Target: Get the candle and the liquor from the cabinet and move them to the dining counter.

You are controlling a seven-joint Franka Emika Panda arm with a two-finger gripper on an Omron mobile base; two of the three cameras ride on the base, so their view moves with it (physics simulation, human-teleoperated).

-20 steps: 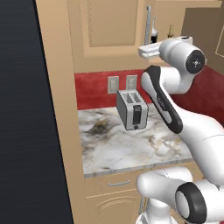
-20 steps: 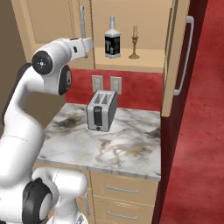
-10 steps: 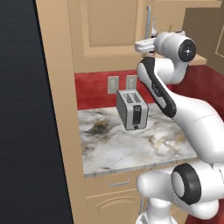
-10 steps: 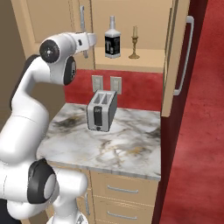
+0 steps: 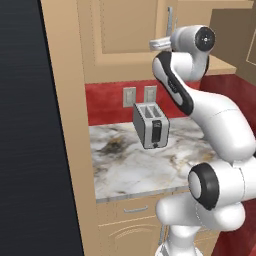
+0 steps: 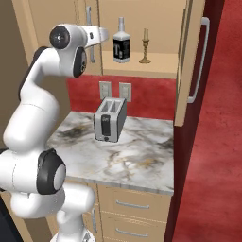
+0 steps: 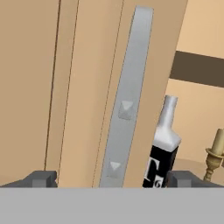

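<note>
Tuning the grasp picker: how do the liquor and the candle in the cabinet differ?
The liquor is a wide, square black bottle with a pale neck; the candle is a slim tan stick on a flared brass holder. The liquor stands taller and nearer the closed door; the candle sits farther right. Both stand upright on the same open cabinet shelf.

You are looking at a rendered home kitchen. A marble-topped bench [image 6: 137, 158] carries a silver two-slot toaster [image 6: 109, 120], with two wall outlets [image 6: 115, 90] set in the red backsplash [image 6: 151, 94] behind it. Above hangs a tan wooden wall cabinet [image 6: 142, 71] with long silver bar handles [image 7: 127, 100], its shelf holding a liquor bottle [image 6: 121, 44] and a candle [image 6: 145, 46]. Below the bench sit tan drawers [image 6: 134, 208].
</note>
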